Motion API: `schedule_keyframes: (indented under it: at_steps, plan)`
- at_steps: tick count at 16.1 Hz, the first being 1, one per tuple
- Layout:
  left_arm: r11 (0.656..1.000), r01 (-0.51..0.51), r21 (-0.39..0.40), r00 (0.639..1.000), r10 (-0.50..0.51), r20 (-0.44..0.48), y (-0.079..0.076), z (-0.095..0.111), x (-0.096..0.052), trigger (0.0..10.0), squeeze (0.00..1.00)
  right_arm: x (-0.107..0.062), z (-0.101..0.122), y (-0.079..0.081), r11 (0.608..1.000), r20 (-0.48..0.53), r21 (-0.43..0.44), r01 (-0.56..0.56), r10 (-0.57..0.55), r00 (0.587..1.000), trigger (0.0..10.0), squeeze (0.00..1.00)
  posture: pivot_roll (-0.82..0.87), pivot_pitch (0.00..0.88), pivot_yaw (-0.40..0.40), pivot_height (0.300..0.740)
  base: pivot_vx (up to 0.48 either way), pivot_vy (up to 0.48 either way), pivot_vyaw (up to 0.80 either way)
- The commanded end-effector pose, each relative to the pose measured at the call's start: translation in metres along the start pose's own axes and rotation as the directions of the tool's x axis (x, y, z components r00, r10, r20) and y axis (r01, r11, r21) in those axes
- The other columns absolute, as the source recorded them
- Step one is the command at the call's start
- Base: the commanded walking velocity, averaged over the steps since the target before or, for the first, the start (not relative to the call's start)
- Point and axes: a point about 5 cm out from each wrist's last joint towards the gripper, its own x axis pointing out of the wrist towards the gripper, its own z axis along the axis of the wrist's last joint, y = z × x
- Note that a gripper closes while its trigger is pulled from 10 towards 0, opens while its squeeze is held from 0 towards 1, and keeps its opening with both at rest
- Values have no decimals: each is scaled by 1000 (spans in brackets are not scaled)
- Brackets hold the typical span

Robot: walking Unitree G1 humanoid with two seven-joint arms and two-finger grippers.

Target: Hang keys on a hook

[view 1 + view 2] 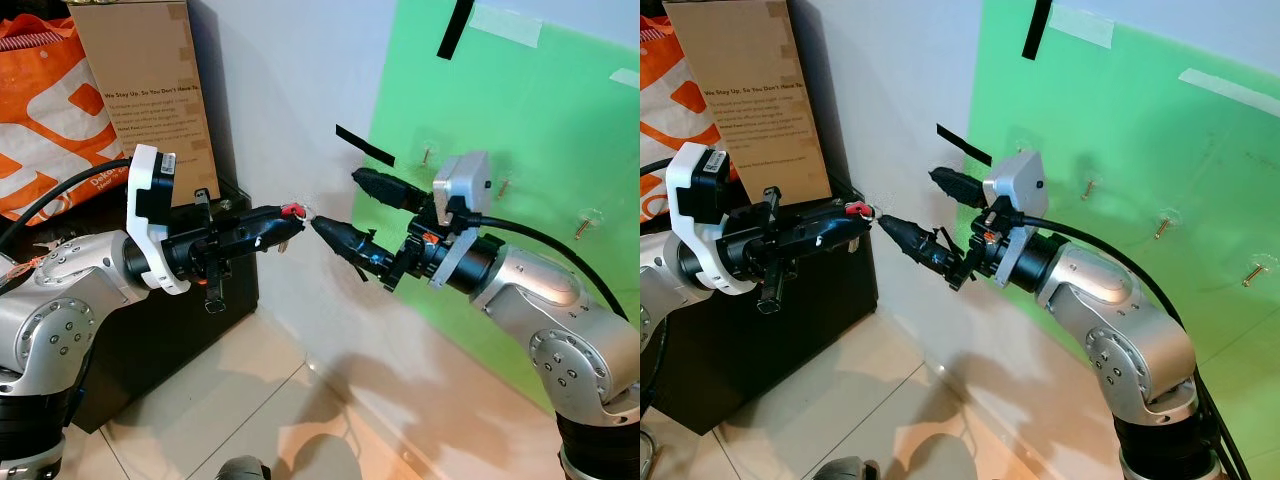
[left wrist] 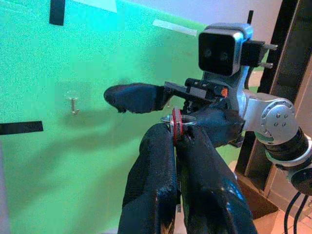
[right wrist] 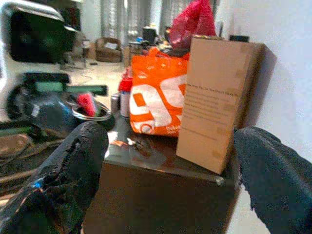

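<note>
Meanwhile the left gripper pinched the keys at its fingertips, left of the green board. Just beside the keys, the right gripper stood spread wide, one fingertip nearly touching them.

A white wall meets a bright green panel marked with strips of black tape. Pale floor tiles run below. A dark cabinet stands against the wall, carrying a cardboard box and an orange bag.
</note>
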Motion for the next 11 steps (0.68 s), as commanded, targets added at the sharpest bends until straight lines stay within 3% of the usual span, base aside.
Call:
schedule_keyframes:
  at_steps: [1,4,6,11]
  plan:
    - [1000,5,8,1000,-5,-10,0,3,1,0,0,0,11,3,999,45,-28,-33,34,998,4863,0,64,0,-28,740,0,0,0]
    - [1000,10,5,1000,-10,-15,-1,4,2,0,0,3,12,5,998,53,-27,-51,53,997,3451,0,67,0,-27,740,0,0,0]
    - [1000,12,3,1000,-12,-17,-1,4,2,0,0,3,12,6,998,54,-27,-60,61,997,3216,0,66,0,-27,740,0,0,0]
    - [1000,19,2,1000,-19,-21,-1,3,3,0,0,5,13,7,997,57,-32,-66,68,996,3961,0,63,0,-27,740,0,0,0]
